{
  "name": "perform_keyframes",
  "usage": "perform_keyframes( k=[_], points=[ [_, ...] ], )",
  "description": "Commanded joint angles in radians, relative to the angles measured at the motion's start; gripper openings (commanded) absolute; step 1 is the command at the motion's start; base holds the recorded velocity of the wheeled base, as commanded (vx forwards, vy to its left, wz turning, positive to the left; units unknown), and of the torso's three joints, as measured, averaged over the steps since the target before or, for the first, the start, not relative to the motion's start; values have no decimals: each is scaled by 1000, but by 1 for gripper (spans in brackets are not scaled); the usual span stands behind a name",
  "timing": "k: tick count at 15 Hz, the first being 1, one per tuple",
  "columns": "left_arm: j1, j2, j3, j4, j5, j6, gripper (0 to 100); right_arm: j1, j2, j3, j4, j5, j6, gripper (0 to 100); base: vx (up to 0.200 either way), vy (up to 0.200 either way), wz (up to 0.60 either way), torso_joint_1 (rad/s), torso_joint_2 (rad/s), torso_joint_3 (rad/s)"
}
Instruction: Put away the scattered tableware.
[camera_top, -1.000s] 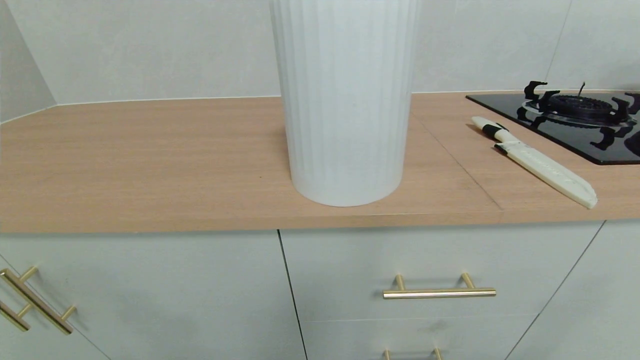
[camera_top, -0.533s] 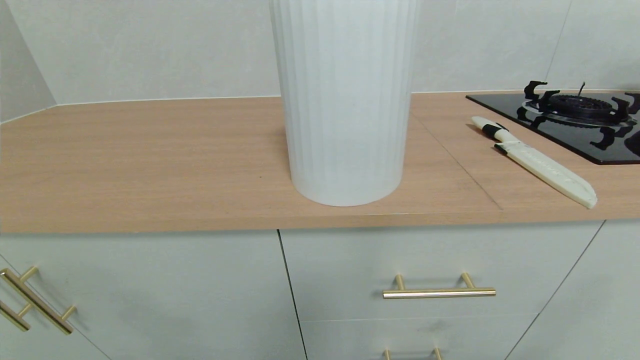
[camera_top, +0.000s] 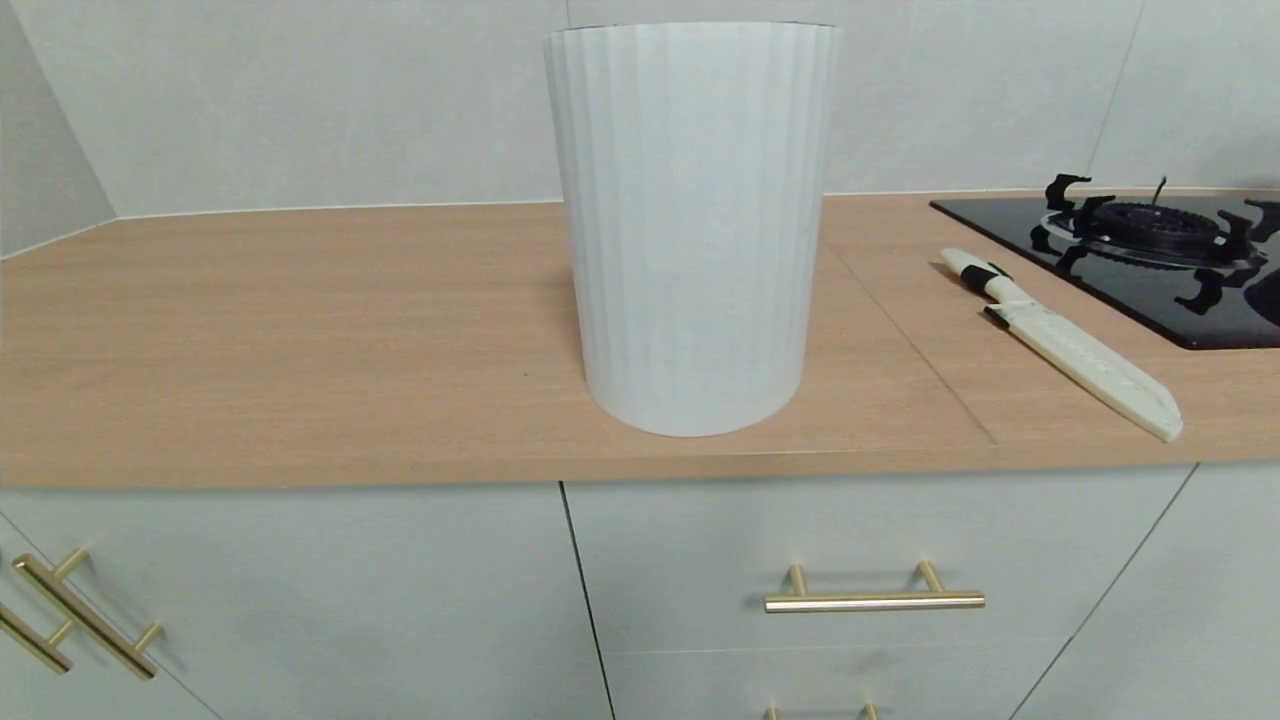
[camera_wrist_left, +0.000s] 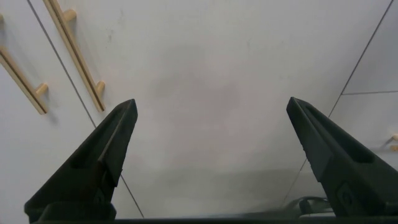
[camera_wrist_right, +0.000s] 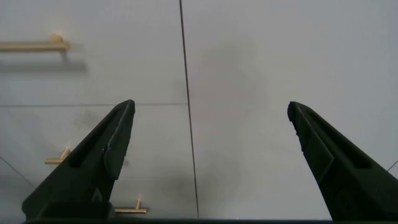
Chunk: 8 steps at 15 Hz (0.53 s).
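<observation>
On the counter (camera_top: 300, 330), knife (camera_top: 1065, 345) at 3 o'clock of tub (camera_top: 690, 230): only camera moved, nothing grabbed; left claw (camera_wrist_left: 210, 152), right claw (camera_wrist_right: 210, 152) apart.

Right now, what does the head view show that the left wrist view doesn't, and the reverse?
Head view's own: a tall white ribbed container standing on the wooden counter, a pale knife lying to its right, and a black hob beyond the knife. Left wrist view's own: the left claw, open and empty. Shared: pale cabinet fronts with brass bar handles.
</observation>
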Motion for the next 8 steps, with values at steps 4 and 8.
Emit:
perform_keyframes(
  k=[4,8],
  points=[
    [0,1,0,0,0,0,100,0,2,1,0,0,0,100,0,0,0,132,-421,-297],
    [0,1,0,0,0,0,100,0,2,0,0,0,0,100,0,0,0,168,-472,-295]
  ],
)
